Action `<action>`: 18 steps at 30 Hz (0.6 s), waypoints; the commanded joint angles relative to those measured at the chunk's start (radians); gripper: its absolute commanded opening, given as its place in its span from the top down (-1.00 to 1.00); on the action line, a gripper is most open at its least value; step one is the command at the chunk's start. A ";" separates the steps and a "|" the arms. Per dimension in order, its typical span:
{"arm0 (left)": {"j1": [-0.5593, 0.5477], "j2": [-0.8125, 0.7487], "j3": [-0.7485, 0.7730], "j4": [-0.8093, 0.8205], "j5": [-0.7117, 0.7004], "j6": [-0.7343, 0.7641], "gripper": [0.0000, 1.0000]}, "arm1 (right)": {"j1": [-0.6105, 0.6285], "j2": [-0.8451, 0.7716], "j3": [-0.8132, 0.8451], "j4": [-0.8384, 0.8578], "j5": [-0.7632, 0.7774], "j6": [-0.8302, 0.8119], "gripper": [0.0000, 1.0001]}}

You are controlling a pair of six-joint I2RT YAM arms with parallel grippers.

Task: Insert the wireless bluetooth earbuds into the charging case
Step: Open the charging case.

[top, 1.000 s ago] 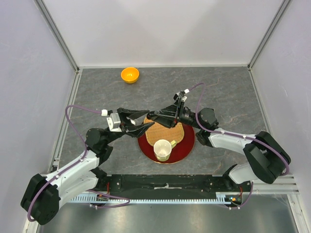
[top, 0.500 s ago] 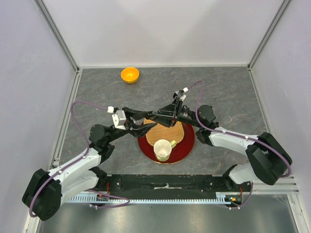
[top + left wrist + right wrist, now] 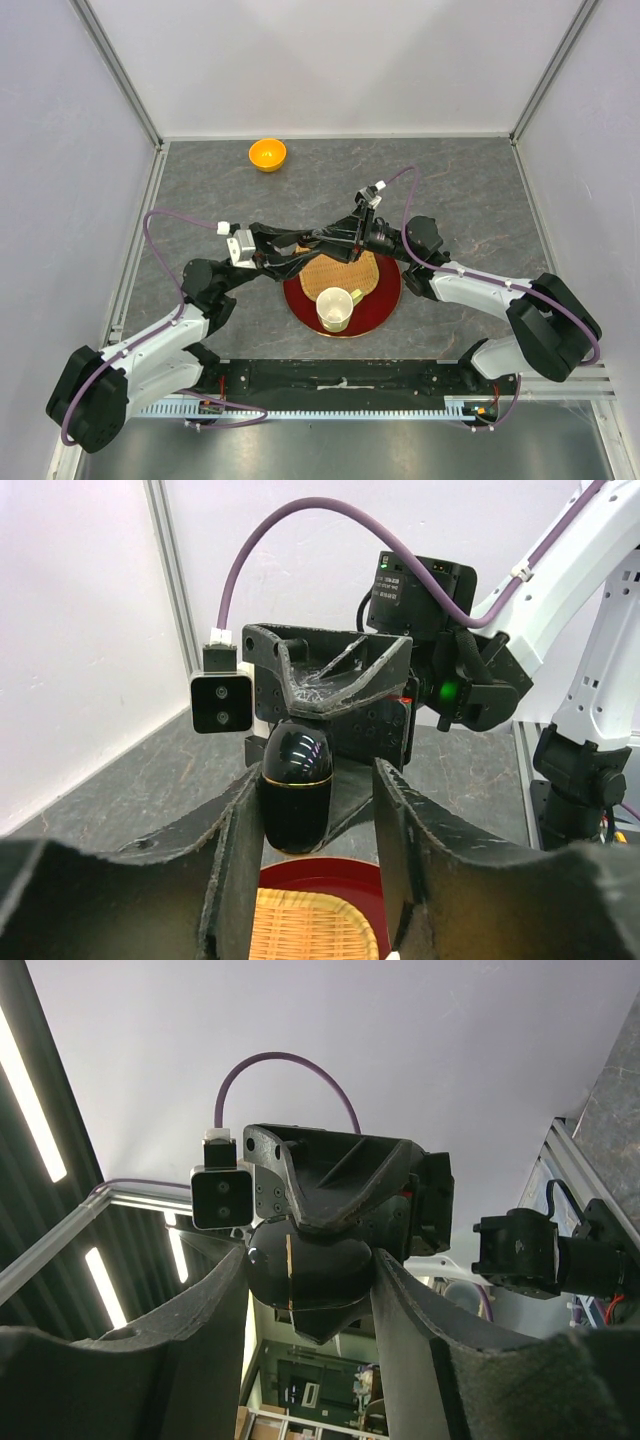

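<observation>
The charging case (image 3: 297, 780) is a glossy black egg with a thin gold seam. My right gripper (image 3: 310, 1285) is shut on it, and it (image 3: 320, 1260) fills the gap between both pads. My left gripper (image 3: 312, 815) is open around the same case, which rests against the left pad with a gap on the other side. In the top view both grippers meet nose to nose (image 3: 308, 243) above the far left edge of the red tray (image 3: 385, 300). No earbuds show in any view.
A woven bamboo mat (image 3: 335, 272) lies on the red tray, and a cream cup (image 3: 334, 308) stands at its near edge. An orange bowl (image 3: 267, 154) sits at the far left of the grey table.
My left gripper has moved slightly right towards the right gripper, and its jaws have narrowed around the case. The right gripper has shifted slightly left.
</observation>
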State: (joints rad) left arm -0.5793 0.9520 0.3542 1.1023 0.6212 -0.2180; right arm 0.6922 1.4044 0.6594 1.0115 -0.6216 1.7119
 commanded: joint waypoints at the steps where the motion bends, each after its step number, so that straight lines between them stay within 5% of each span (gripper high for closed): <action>1: -0.001 -0.002 0.008 0.070 -0.008 -0.009 0.05 | 0.007 -0.027 0.029 0.039 0.006 -0.006 0.55; 18: -0.002 0.036 0.017 0.067 -0.005 -0.011 0.13 | 0.018 -0.018 0.032 0.070 0.013 0.006 0.54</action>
State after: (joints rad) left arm -0.5785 0.9859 0.3542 1.1175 0.6212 -0.2188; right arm 0.7036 1.4040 0.6594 1.0149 -0.6228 1.7142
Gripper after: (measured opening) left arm 0.468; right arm 0.537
